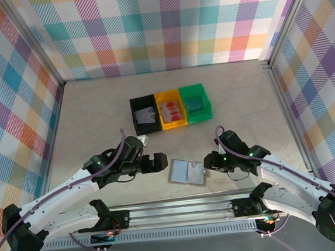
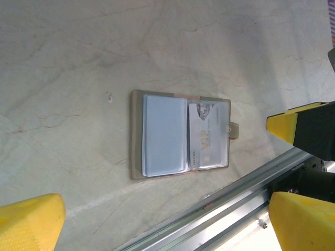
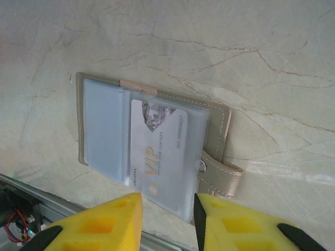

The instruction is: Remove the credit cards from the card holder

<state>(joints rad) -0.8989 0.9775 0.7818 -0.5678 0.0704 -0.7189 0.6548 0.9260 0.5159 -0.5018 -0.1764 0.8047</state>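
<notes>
Right fingers hover above edge of card holder (image 3: 102, 125)

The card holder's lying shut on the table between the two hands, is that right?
Not quite. The card holder lies open, not shut, with a VIP card showing through its clear sleeve, as the right wrist view shows. It does lie on the table between the left hand and right hand.

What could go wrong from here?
The right gripper hovers at the edge of the card holder, over the clear sleeve covering the VIP card; it may pinch sleeve and card together. The left gripper is open and apart from the holder, so a pull could drag the whole holder.
</notes>
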